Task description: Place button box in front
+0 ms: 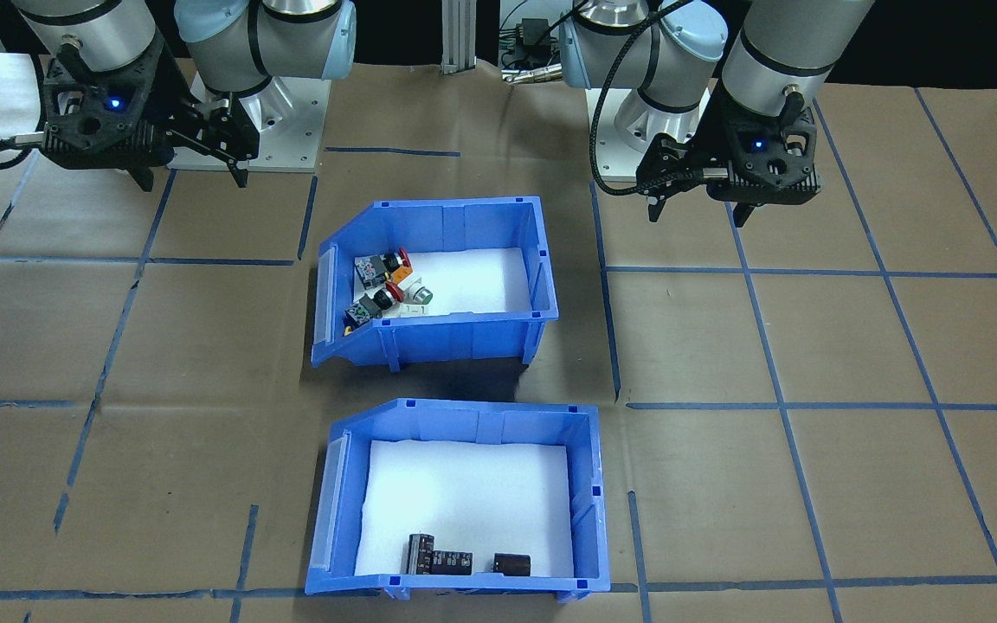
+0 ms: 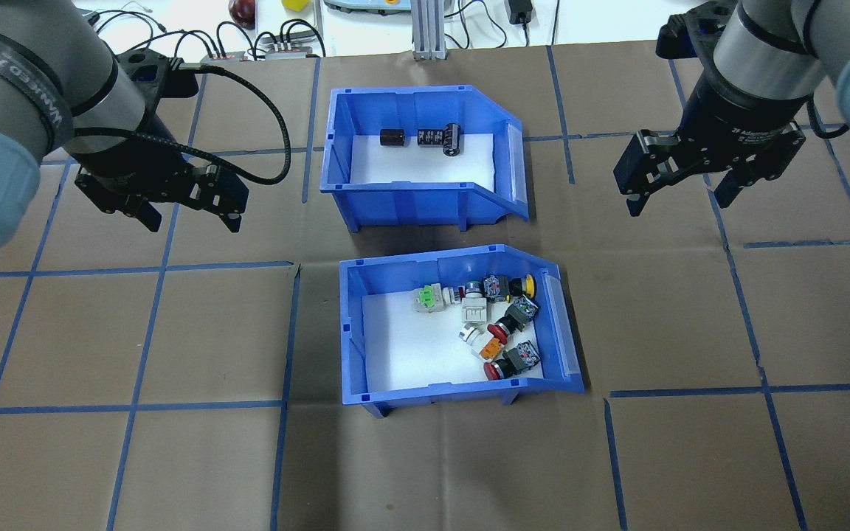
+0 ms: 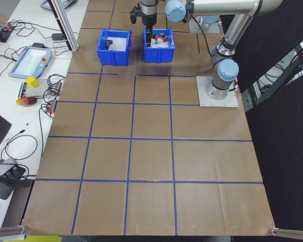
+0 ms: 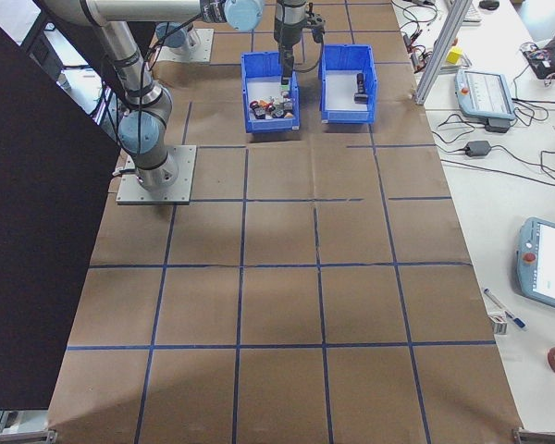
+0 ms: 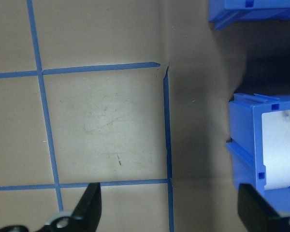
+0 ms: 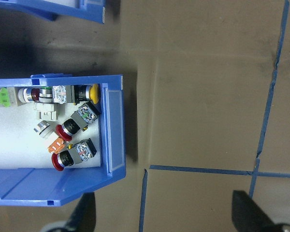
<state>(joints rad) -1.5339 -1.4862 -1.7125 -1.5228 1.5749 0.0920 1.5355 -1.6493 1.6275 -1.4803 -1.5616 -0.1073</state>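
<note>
The button box [image 2: 425,394] is a blue open bin with a white foam floor, holding red, yellow, green and orange push-buttons [image 2: 502,332] bunched toward its sloped end. It sits on the robot's side of the other blue bin [image 2: 410,199], which holds a few black cylinders [image 2: 452,139]. My left gripper [image 2: 190,220] hovers open and empty over the paper, left of both bins. My right gripper [image 2: 679,203] hangs open and empty to their right. The right wrist view shows the button box [image 6: 113,125] below and left of that gripper [image 6: 166,215].
Brown paper with a blue tape grid [image 2: 288,332] covers the table. An aluminium post [image 2: 423,29] and cables [image 2: 277,44] stand at the far edge. The arm bases [image 1: 256,130] are bolted behind the bins. Pendants [image 4: 486,92] lie on a side table.
</note>
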